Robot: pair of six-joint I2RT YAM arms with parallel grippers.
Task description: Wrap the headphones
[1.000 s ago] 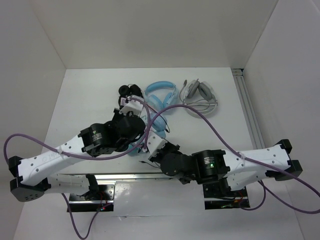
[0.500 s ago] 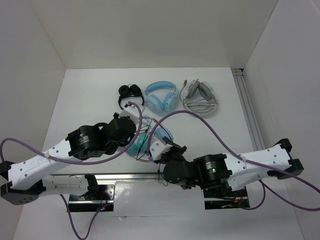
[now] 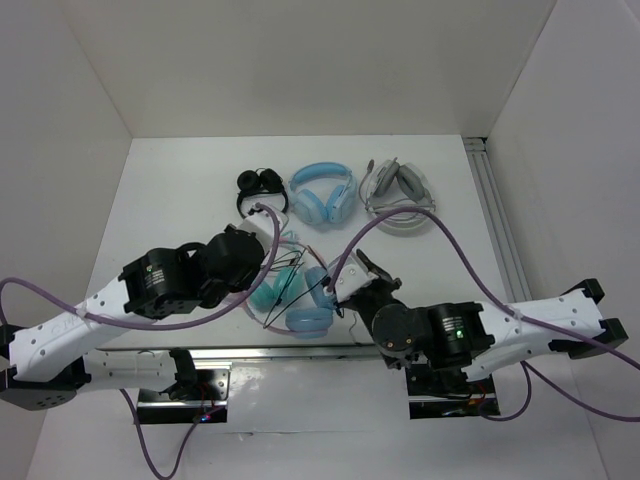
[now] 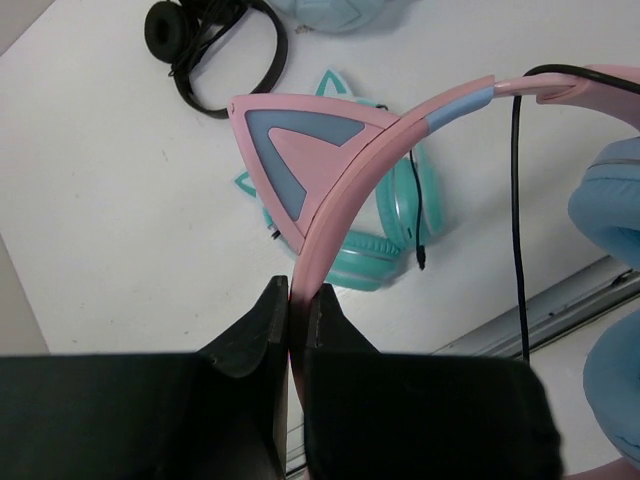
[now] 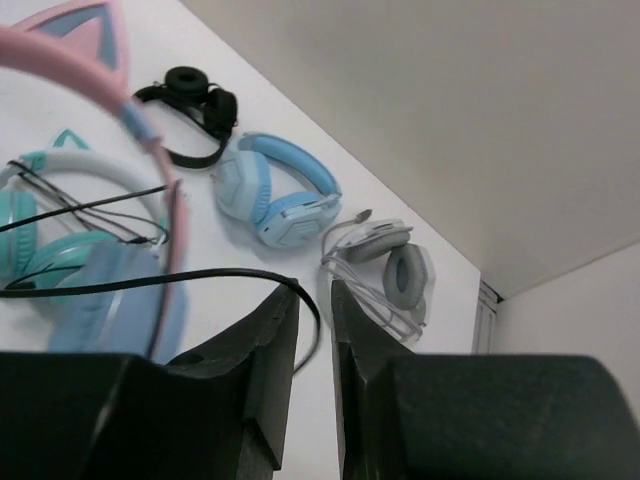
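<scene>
Left wrist view has the left gripper (image 4: 297, 290) clenched on the pink headband (image 4: 345, 220) of the headphones (image 4: 612, 205), the fingers (image 4: 262, 330) pinching the band just below its cat ear (image 4: 300, 165). The band arches up and to the right from the grip. A thin black cable (image 4: 517, 200) hangs down beside the light blue cup at the right edge. Under the band, a teal pair (image 4: 375, 262) lies on the white table (image 4: 120, 200), and a black pair (image 4: 215, 45) sits farther back. From the top view, the left arm (image 3: 110, 310) comes in from the lower left. The headphones sit at the near middle of the table between the two grippers, partly covering the teal pair. Their blue cups are toward the near edge and loops of cable cross them. Along the back, from left to right, lie the black pair, a light blue pair (image 3: 322, 192) and a grey pair (image 3: 400, 190), all well apart from the grippers. The right arm (image 3: 520, 325) reaches in from the lower right. In the right wrist view, the right gripper (image 5: 315, 295) has its fingers released, standing slightly apart. The cable runs in from the left and curls down into the gap, which is wider than the cable. The pink band and a blurred blue cup show at the left of that view.
</scene>
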